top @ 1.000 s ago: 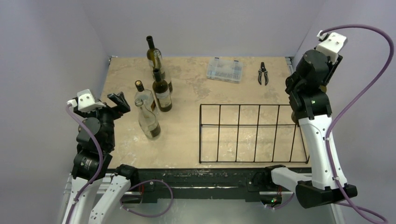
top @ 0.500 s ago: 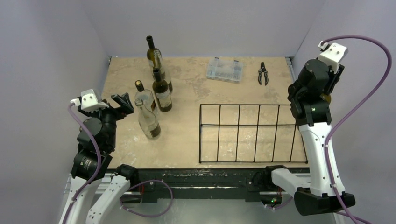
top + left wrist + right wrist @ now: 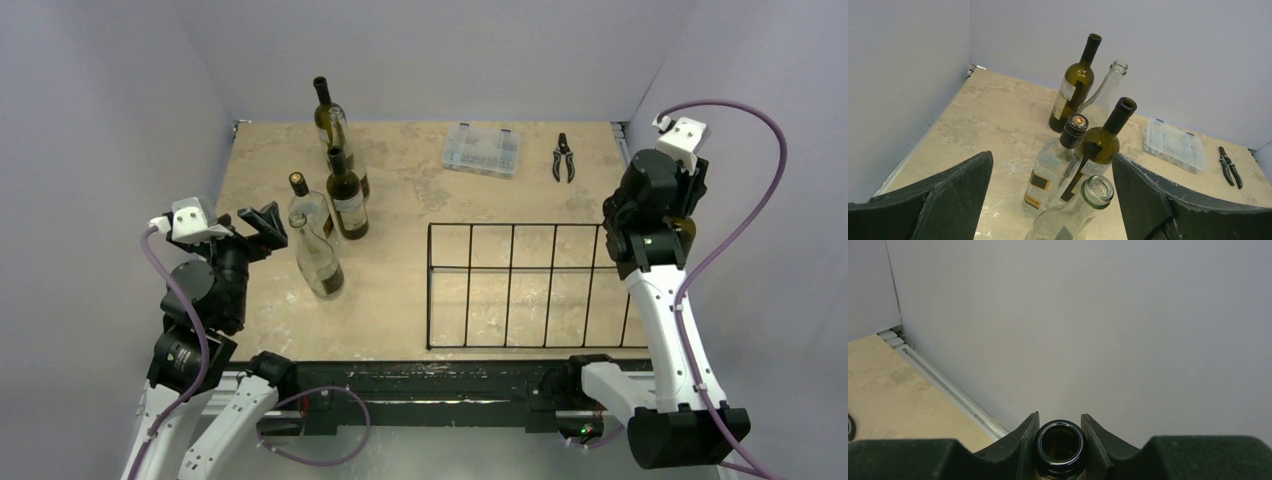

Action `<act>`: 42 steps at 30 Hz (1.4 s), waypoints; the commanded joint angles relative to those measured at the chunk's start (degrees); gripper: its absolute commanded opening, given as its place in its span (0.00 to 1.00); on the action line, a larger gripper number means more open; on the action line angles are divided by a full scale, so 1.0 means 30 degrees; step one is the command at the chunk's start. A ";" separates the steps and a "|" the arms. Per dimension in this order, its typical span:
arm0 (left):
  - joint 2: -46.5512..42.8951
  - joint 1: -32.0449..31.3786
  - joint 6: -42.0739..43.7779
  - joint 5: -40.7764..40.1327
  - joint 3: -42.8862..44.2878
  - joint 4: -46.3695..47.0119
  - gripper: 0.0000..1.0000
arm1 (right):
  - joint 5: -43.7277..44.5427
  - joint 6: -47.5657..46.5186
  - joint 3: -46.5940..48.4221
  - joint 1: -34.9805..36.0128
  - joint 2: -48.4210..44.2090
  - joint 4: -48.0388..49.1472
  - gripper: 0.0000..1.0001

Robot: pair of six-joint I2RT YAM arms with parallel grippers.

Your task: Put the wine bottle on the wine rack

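My right gripper point(image 3: 1060, 415) is shut on the neck of a dark wine bottle point(image 3: 1060, 442), whose open mouth faces the wrist camera. In the top view the right arm point(image 3: 650, 215) stands raised at the right end of the wine rack point(image 3: 510, 285), a low black wire frame on the table; the arm hides most of the bottle. My left gripper point(image 3: 1052, 157) is open, hovering just left of a group of standing bottles. The nearest, a clear bottle point(image 3: 1096, 189), stands just beyond the fingertips.
Several other bottles stand at the back left: a capped clear one point(image 3: 305, 205), a dark green one point(image 3: 347, 195), and two further back point(image 3: 325, 115). A clear plastic box point(image 3: 481, 150) and pliers point(image 3: 564, 158) lie at the back. The right wall is close to the right arm.
The right arm has swung left and lower with the bottle, closer to the rack's right end. The left gripper has edged slightly right toward the bottles.
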 commanded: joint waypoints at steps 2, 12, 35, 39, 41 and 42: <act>-0.0500 -0.0207 -0.0050 -0.0173 0.0410 0.0380 0.89 | 0.0135 -0.0952 -0.0565 -0.0286 -0.1394 0.2961 0.00; -0.0880 -0.0541 0.0098 -0.0479 0.0381 0.0482 0.90 | -0.0171 0.1349 -0.3613 -0.0834 -0.2228 0.2728 0.00; -0.0961 -0.0765 0.0111 -0.0582 0.0355 0.0440 0.90 | 0.0356 0.3476 -0.7798 -0.0834 -0.2816 0.2984 0.00; -0.1020 -0.0780 0.0104 -0.0610 0.0343 0.0468 0.90 | 0.0891 0.3281 -0.7654 -0.0834 -0.2632 0.2676 0.00; -0.0992 -0.0795 0.0104 -0.0604 0.0362 0.0483 0.90 | 0.1358 0.3748 -0.7439 -0.0836 -0.2356 0.1809 0.00; -0.1005 -0.0822 0.0125 -0.0588 0.0367 0.0469 0.90 | 0.1370 0.3966 -0.7470 -0.0834 -0.2382 0.1533 0.00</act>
